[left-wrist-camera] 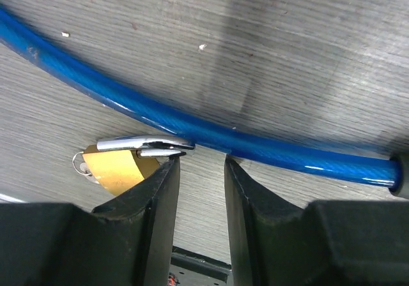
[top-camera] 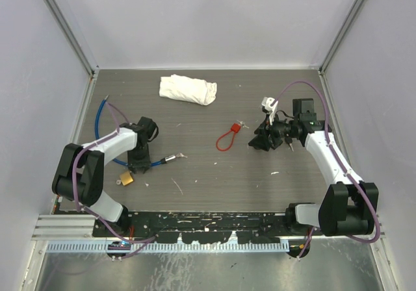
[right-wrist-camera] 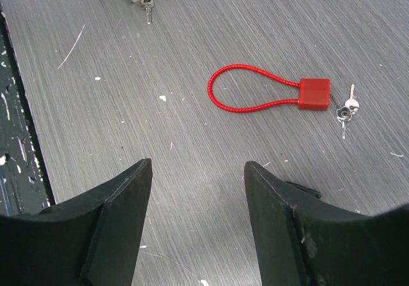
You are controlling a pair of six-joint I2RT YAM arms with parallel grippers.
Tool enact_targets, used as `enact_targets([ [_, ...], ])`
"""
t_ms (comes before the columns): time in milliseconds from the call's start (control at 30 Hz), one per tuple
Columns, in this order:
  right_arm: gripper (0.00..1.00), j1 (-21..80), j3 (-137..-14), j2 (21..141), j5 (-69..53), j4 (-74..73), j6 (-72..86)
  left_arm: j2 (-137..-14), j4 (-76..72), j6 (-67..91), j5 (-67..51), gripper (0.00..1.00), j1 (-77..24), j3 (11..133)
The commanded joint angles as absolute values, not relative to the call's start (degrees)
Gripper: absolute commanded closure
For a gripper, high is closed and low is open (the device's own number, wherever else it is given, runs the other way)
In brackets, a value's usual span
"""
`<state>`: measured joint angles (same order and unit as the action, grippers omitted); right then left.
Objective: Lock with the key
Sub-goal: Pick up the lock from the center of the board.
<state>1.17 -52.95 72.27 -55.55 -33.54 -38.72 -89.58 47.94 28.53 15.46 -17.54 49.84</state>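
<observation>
Left end effector point(left-wrist-camera: 199, 171) is hovering, jaws narrowly apart and empty, just beside the brass padlock point(left-wrist-camera: 116, 171) lying on the worktop point(left-wrist-camera: 287, 43) by the blue cable point(left-wrist-camera: 211, 136); it's looking small, hard and slick, so pinching across its flat body seems best, while the right end effector point(right-wrist-camera: 198, 184) is hanging wide apart.

Grey table point(top-camera: 227, 180) — blue cable point(left-wrist-camera: 96, 88), brass padlock point(left-wrist-camera: 118, 170), red lock point(right-wrist-camera: 314, 93), cloth point(top-camera: 188, 89)

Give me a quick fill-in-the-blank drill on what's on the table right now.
The cable near the left end effector is ___.
The lock nearest the right end effector is ___.
The crumpled cloth is ___.
The right end effector holds ___.
Missing: blue; red; white; nothing.
</observation>
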Motion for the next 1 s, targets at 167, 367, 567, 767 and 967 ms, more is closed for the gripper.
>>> enact_targets([
  [167,0.35,1.5,-55.6,72.8,-56.3,-33.8,-39.6,-88.7,46.9,26.4,19.1,0.63,-17.2,53.7],
  [367,0.35,1.5,-55.7,73.0,-56.2,-34.0,-39.7,-92.3,46.9,26.1,22.8,0.59,-17.2,55.4],
  [567,0.35,1.5,-55.9,73.1,-56.1,-34.4,-40.0,-96.5,46.4,25.7,22.6,0.59,-17.1,56.8],
  [767,0.35,1.5,-56.3,73.5,-56.2,-35.2,-40.5,-96.4,44.5,26.5,17.5,0.73,-15.4,56.1],
  [967,0.34,1.5,-56.8,73.7,-56.5,-36.1,-41.0,-92.7,42.6,27.9,10.9,0.99,-14.2,53.7],
])
